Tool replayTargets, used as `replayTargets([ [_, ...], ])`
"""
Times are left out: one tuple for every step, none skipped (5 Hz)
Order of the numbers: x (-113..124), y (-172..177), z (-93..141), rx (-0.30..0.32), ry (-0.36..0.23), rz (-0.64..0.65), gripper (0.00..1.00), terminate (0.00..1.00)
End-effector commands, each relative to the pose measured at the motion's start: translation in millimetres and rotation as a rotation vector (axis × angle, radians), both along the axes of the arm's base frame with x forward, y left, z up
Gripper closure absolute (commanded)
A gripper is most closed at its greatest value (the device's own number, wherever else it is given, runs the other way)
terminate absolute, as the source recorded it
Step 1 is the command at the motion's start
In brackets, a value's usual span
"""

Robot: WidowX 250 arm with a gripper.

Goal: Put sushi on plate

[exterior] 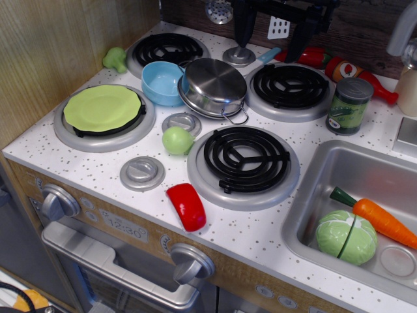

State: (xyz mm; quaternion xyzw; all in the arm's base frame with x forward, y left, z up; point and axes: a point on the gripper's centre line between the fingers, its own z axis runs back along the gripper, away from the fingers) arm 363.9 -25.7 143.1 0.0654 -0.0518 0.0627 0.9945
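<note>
The sushi is a glossy red oblong piece lying on the white counter near the front edge, just left of the front right burner. The lime-green plate lies flat on the front left burner. My gripper hangs at the top of the view over the back of the stove, far from both. Its two dark fingers stand apart with nothing between them.
A light blue bowl and a tilted steel pot sit mid-stove. A pale green ball lies between plate and sushi. A can, a red pepper and a ketchup bottle stand at the back right. The sink holds a cabbage and a carrot.
</note>
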Motion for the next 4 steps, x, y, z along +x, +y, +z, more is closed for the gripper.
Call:
replayTargets([
  [0.0,0.0,0.0,0.000,0.000,0.000,0.00,0.00],
  [-19.8,-0.6,-3.3,0.056,-0.058,0.246,0.00,0.00],
  [-53.3,4.9,-8.8,0.085,-0.081,0.468,0.00,0.00],
  [-82.2,13.1,-15.1,0.078,-0.081,0.601,0.00,0.00],
])
